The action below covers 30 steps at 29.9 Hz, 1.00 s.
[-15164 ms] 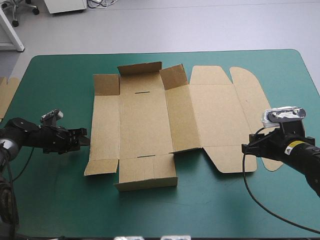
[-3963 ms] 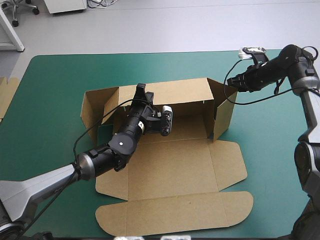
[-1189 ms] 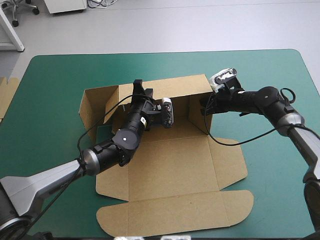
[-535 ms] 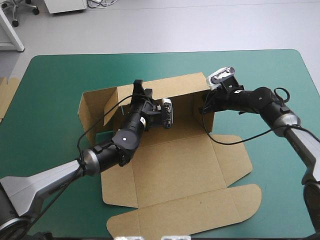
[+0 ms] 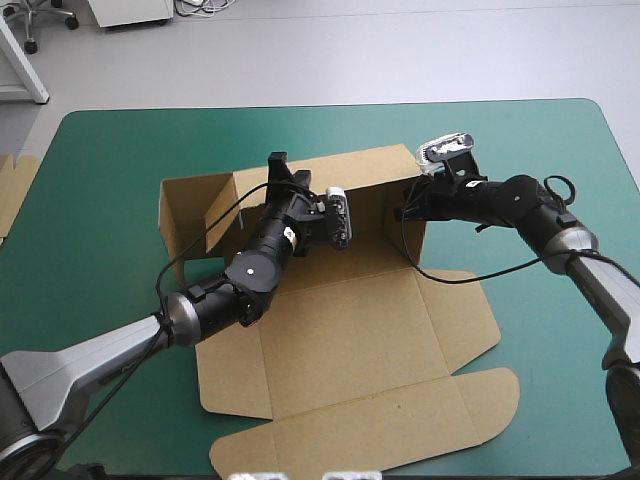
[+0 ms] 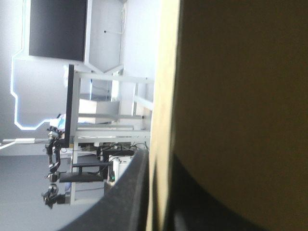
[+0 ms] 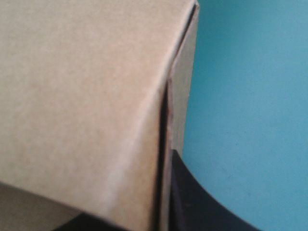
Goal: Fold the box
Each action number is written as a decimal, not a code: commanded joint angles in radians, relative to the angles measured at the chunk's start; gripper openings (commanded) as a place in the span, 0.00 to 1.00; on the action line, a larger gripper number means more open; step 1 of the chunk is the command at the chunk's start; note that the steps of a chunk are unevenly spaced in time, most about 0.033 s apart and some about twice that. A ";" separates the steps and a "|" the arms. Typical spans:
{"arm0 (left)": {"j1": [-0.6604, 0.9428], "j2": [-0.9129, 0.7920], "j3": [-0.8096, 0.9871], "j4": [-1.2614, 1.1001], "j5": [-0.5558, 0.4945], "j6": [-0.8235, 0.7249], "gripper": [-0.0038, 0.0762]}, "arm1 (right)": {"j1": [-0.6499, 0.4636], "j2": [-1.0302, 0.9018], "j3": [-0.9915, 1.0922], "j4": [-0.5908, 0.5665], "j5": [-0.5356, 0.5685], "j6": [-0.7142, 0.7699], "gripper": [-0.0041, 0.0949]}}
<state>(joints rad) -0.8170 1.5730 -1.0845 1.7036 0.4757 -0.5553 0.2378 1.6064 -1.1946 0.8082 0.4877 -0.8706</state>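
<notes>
Though flat earlier, box (image 5: 350, 330) walls upright

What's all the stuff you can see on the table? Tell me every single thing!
box: one, brown, middle of the table, walls raised at its far side, lid flat toward the near edge.
spare board: one edge, brown, at the table's left edge.
table: one, teal-green cover, under everything.
left gripper: one, black fingers, shut on the top edge of the box's far wall.
right gripper: one, black fingers, shut on the box's far right corner.
</notes>
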 commanded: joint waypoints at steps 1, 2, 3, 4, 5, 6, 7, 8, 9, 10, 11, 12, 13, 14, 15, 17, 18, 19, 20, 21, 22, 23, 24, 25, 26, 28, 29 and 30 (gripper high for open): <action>-0.008 -0.039 -0.040 0.041 -0.011 -0.023 0.28 | 0.020 -0.041 -0.024 0.047 0.080 0.008 0.04; -0.012 -0.042 -0.040 0.041 -0.011 -0.023 0.33 | 0.020 -0.041 -0.024 0.047 0.077 0.014 0.04; -0.021 -0.049 -0.040 0.041 -0.011 -0.023 0.38 | 0.020 -0.041 -0.024 0.045 0.071 0.025 0.04; -0.031 -0.055 -0.040 0.041 -0.011 -0.023 0.41 | 0.020 -0.041 -0.024 0.045 0.064 0.034 0.04; -0.048 -0.062 -0.040 0.041 -0.016 -0.019 0.45 | 0.020 -0.041 -0.024 0.045 0.059 0.044 0.04; -0.060 -0.072 -0.040 0.041 -0.023 -0.016 0.47 | 0.020 -0.041 -0.024 0.045 0.050 0.051 0.04; -0.072 -0.080 -0.040 0.041 -0.031 -0.013 0.48 | 0.020 -0.041 -0.024 0.045 0.045 0.056 0.04; -0.090 -0.090 -0.040 0.041 -0.045 -0.006 0.48 | 0.018 -0.041 -0.024 0.043 0.041 0.063 0.04; -0.103 -0.098 -0.040 0.041 -0.053 -0.003 0.48 | 0.018 -0.041 -0.024 0.035 0.036 0.074 0.04; -0.118 -0.104 -0.040 0.041 -0.065 0.000 0.48 | 0.018 -0.041 -0.024 0.022 0.031 0.085 0.04; -0.132 -0.110 -0.040 0.041 -0.076 0.002 0.48 | 0.018 -0.041 -0.024 0.011 0.029 0.090 0.04; -0.144 -0.118 -0.040 0.041 -0.086 0.002 0.48 | 0.018 -0.041 -0.024 -0.002 0.026 0.101 0.04; -0.151 -0.122 -0.040 0.041 -0.092 0.002 0.48 | 0.018 -0.041 -0.024 -0.013 0.026 0.111 0.04; -0.160 -0.127 -0.040 0.036 -0.095 0.002 0.48 | 0.018 -0.041 -0.024 -0.028 0.026 0.128 0.04; -0.166 -0.131 -0.040 0.026 -0.100 0.002 0.48 | 0.018 -0.041 -0.024 -0.038 0.026 0.140 0.04; -0.169 -0.138 -0.040 -0.010 -0.120 0.002 0.48 | 0.018 -0.041 -0.024 -0.057 0.026 0.168 0.04; -0.169 -0.142 -0.040 -0.043 -0.138 0.002 0.47 | 0.018 -0.041 -0.024 -0.062 0.026 0.175 0.04; -0.169 -0.147 -0.040 -0.069 -0.158 0.002 0.46 | 0.018 -0.041 -0.024 -0.069 0.026 0.182 0.04; -0.169 -0.151 -0.040 -0.079 -0.172 0.002 0.45 | 0.018 -0.041 -0.024 -0.075 0.026 0.188 0.04; -0.169 -0.156 -0.040 -0.079 -0.187 0.002 0.43 | 0.018 -0.041 -0.024 -0.080 0.026 0.194 0.04; -0.169 -0.158 -0.040 -0.075 -0.204 0.002 0.41 | 0.018 -0.041 -0.024 -0.084 0.026 0.204 0.04; -0.169 -0.160 -0.040 -0.064 -0.213 0.002 0.40 | 0.018 -0.041 -0.024 -0.085 0.026 0.211 0.04; -0.169 -0.165 -0.040 -0.039 -0.218 0.002 0.39 | 0.018 -0.041 -0.024 -0.088 0.026 0.213 0.04; -0.169 -0.171 -0.040 0.007 -0.215 -0.007 0.37 | 0.018 -0.041 -0.024 -0.088 0.026 0.218 0.04; -0.166 -0.178 -0.040 0.045 -0.210 -0.005 0.36 | 0.018 -0.041 -0.024 -0.088 0.028 0.220 0.04; -0.144 -0.181 -0.063 0.043 -0.166 0.071 0.33 | 0.018 -0.041 -0.024 -0.088 0.028 0.220 0.04; -0.124 -0.181 -0.078 0.043 -0.145 0.091 0.33 | 0.018 -0.041 -0.024 -0.088 0.028 0.220 0.04; -0.097 -0.181 -0.094 0.043 -0.137 0.104 0.32 | 0.018 -0.041 -0.024 -0.088 0.031 0.222 0.04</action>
<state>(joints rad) -0.9604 1.4383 -1.1116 1.7091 0.2703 -0.4899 0.2531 1.6036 -1.1979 0.7126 0.4830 -0.6712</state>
